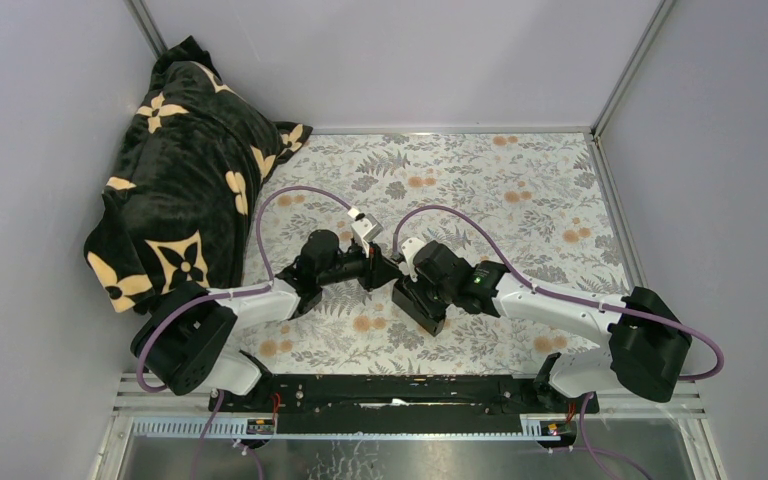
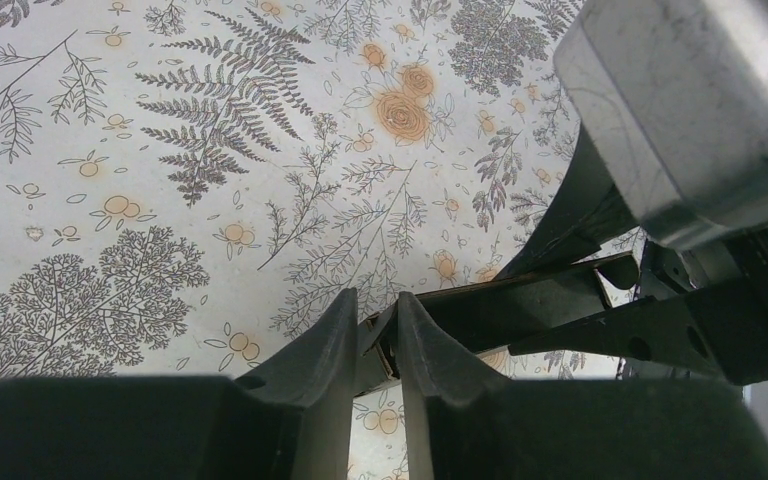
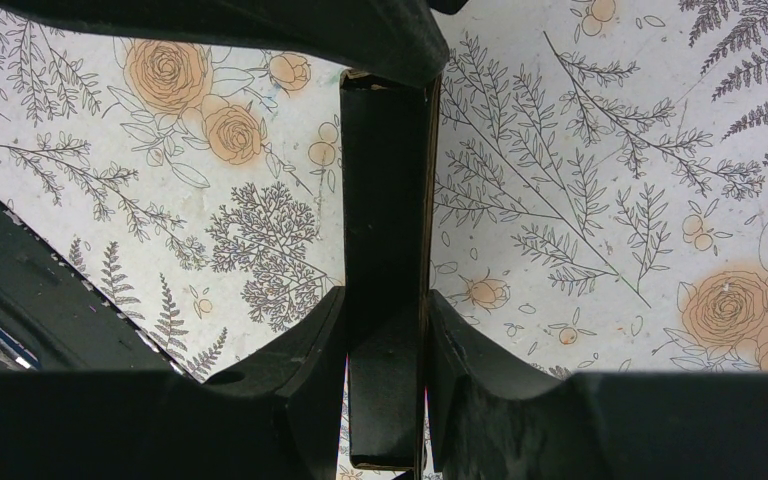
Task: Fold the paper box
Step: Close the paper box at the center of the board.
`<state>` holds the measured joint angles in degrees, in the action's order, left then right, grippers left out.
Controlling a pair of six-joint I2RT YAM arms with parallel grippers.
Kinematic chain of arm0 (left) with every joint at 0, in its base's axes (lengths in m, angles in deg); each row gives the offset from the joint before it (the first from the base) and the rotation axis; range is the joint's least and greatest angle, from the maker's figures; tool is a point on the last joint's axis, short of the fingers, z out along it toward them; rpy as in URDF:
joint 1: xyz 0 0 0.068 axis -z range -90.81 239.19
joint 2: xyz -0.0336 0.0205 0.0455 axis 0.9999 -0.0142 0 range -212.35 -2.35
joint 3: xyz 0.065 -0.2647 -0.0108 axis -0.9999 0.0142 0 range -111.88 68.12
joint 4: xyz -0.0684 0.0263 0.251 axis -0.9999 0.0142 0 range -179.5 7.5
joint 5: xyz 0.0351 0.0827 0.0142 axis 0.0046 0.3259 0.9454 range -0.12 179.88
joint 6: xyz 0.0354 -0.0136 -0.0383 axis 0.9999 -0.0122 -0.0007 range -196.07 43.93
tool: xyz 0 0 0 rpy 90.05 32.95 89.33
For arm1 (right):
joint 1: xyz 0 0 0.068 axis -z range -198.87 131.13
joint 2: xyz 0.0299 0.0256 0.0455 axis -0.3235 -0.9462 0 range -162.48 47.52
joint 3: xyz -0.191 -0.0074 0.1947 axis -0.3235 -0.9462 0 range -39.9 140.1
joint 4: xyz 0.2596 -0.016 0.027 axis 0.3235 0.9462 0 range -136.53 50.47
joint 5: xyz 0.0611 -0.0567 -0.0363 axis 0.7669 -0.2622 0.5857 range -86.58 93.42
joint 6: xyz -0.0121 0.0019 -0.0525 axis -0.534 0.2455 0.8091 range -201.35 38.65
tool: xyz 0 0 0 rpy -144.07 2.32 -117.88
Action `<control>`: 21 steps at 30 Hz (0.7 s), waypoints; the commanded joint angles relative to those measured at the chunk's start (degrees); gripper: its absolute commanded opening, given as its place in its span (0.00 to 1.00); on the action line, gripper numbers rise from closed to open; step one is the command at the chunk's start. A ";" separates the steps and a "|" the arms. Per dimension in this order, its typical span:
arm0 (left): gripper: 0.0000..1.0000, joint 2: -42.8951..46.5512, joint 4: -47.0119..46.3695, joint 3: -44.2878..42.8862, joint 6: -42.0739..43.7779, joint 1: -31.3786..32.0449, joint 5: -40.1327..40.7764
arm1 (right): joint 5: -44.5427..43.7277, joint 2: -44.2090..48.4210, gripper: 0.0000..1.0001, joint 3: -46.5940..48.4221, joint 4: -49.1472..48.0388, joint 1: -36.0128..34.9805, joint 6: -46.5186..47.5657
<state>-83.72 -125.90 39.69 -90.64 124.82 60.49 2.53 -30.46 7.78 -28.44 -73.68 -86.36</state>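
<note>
Two grips: right fingers (image 3: 305,370) clamp the paper box (image 3: 385,200); left fingers (image 2: 322,340) narrowly straddle its end, hold unclear.

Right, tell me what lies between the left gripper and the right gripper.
The paper box: the right gripper clamps one end, and its other edge sits between the fingers of the left gripper. Both wrist views show it.
</note>
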 commanded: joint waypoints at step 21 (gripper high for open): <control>0.17 4.44 1.41 2.50 0.17 4.88 10.26 | -3.65 -1.76 0.14 2.92 0.24 -0.48 -3.10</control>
<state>-81.36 -124.17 40.33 -90.66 129.02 68.03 1.04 -31.51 8.68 -28.53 -73.68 -88.35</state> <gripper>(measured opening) 0.172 0.371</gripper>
